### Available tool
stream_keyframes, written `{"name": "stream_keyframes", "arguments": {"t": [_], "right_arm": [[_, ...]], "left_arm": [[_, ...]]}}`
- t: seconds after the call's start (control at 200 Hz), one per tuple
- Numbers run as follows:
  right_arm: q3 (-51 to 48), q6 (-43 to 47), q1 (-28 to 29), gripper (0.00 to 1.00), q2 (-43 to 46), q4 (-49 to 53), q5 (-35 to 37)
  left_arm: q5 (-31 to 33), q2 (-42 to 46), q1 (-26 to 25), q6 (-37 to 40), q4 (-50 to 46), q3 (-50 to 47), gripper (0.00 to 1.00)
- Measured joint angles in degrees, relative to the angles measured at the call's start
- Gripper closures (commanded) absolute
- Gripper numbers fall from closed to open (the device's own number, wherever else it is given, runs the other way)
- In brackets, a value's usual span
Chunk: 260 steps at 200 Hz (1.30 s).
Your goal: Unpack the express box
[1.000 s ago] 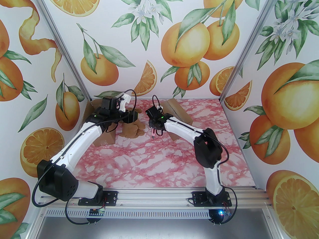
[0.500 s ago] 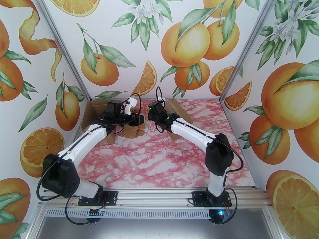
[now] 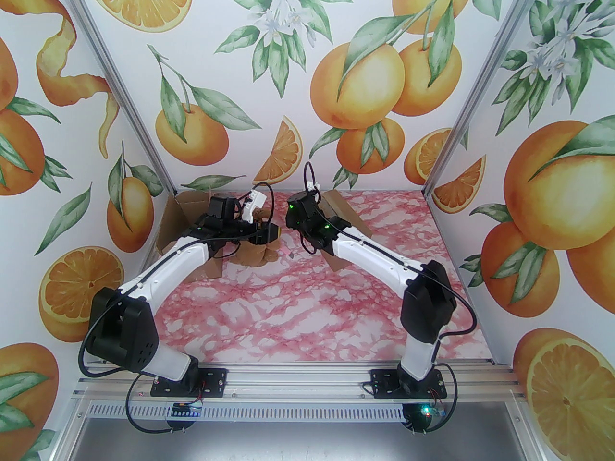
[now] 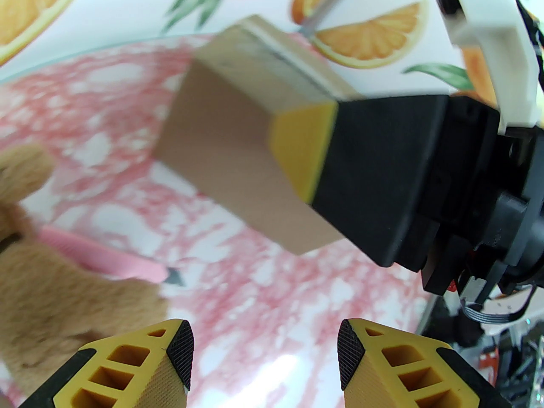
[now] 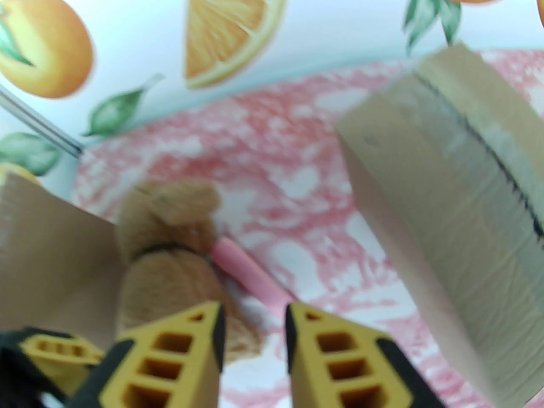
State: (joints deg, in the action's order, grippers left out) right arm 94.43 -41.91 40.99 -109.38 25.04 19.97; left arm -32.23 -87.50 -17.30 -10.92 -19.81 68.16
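Note:
An express box [image 3: 191, 205] with open flaps stands at the back left; one flap [image 5: 46, 236] shows in the right wrist view. A brown plush toy [image 3: 253, 256] [image 5: 170, 245] lies to the right of it. A pink knife [image 3: 284, 251] [image 5: 250, 276] [image 4: 106, 262] lies on the table beside the toy. A second cardboard box [image 3: 347, 212] [image 5: 446, 177] [image 4: 229, 143], taped along its top, stands at the back right. My left gripper [image 4: 265, 351] [image 3: 274, 231] hovers open above the toy. My right gripper [image 5: 254, 334] hangs open and empty above the knife.
The pink marbled table [image 3: 298, 315] has free room toward the near edge. Printed orange walls close in the back and both sides. The two grippers are close together; a right finger [image 4: 306, 151] shows in the left wrist view.
The right gripper held the pink knife a second ago; it has let go and the knife now lies on the table. The left arm moved right toward the centre; the right arm drew up, away from the knife.

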Motion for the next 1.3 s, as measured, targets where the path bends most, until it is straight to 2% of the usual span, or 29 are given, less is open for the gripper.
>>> {"name": "stream_keyframes", "arguments": {"t": [0.275, 0.645, 0.791, 0.971, 1.301], "right_arm": [[22.9, 7.6, 0.1, 0.45, -23.5, 16.3, -3.1], [39.8, 16.8, 0.3, 0.32, -35.9, 27.2, -8.3], [46.0, 17.1, 0.3, 0.31, -40.3, 29.9, -10.5], [47.3, 16.9, 0.4, 0.32, -43.2, 33.3, -11.0], [46.9, 16.5, 1.2, 0.50, -43.3, 34.7, -10.3]], "left_arm": [[6.2, 0.0, 0.5, -0.2, -1.5, 0.8, 0.40], [9.7, 1.0, 0.9, 2.3, -3.2, 2.4, 0.39], [10.5, 1.0, 1.2, 2.6, -4.5, 2.6, 0.39], [10.8, 1.0, 1.2, 3.0, -5.7, 2.6, 0.39], [10.3, 1.0, 1.2, 3.1, -6.6, 3.0, 0.39]]}}
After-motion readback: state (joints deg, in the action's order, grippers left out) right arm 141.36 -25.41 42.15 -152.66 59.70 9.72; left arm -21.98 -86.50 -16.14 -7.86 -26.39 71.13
